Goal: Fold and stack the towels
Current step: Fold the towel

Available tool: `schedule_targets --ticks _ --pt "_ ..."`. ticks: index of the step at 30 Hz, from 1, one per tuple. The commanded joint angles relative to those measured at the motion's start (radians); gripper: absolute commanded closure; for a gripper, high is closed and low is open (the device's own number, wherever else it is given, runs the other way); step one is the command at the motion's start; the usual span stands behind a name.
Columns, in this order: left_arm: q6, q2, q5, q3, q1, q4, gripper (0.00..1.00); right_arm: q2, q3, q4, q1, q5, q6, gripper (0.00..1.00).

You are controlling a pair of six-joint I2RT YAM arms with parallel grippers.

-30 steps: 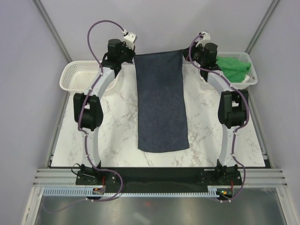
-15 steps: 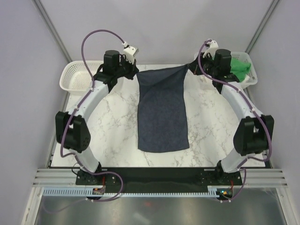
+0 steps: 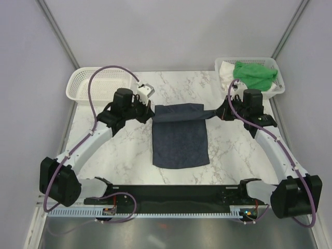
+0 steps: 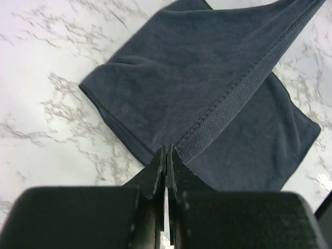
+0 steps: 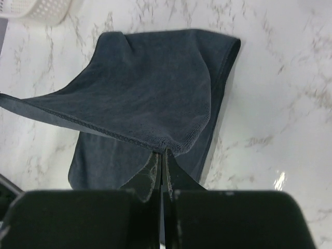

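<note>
One navy towel (image 3: pixel 179 142) mid-table, near half flat on the marble (image 3: pixel 116 155), far edge lifted over it. Far corners pinched tight in left gripper (image 3: pixel 151 110) and right gripper (image 3: pixel 212 115). Carry both level, edge taut; lay corners square onto near hem before letting go.

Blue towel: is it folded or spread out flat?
The towel is half folded: left end effector and right end effector hold one edge above the rest.
</note>
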Motion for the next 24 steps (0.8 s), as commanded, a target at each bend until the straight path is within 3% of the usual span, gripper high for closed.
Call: schedule_targets --ticks 1,13,24 --pt "-0.063 -0.077 -0.031 -0.071 -0.04 -0.031 0.98 -0.093 -0.055 -0.081 0.003 0.012 0.037 1.0" --pt "-0.165 -0.251 -0.085 -0.278 -0.134 -0.097 0.98 -0.368 -0.361 -0.144 0.004 0.043 0.169 1.0" --pt "-0.24 -0.144 -0.027 -0.37 -0.147 -0.097 0.98 -0.506 -0.538 -0.091 0.007 0.05 0.385 0.89"
